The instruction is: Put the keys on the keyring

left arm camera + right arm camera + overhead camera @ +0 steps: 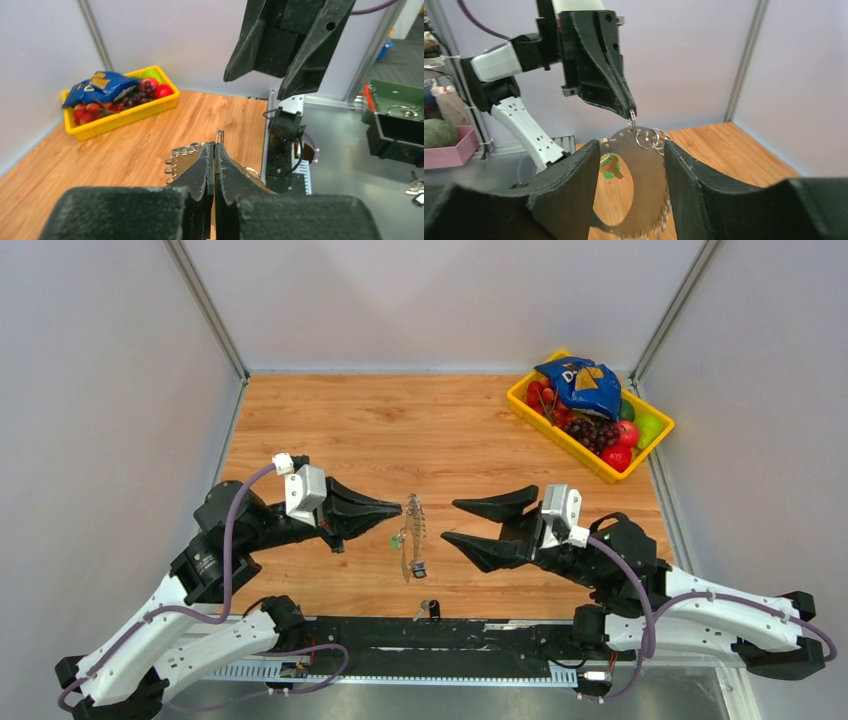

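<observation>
Above the wooden tabletop, seen from overhead, your left gripper clamps the keyring by its top while the right gripper gapes beside it; left wrist confirms the pinch; right wrist shows it thin, stiff, probably light and slippery, so take its flat rim.

White arms carry purple cables and black textured jaws.
</observation>
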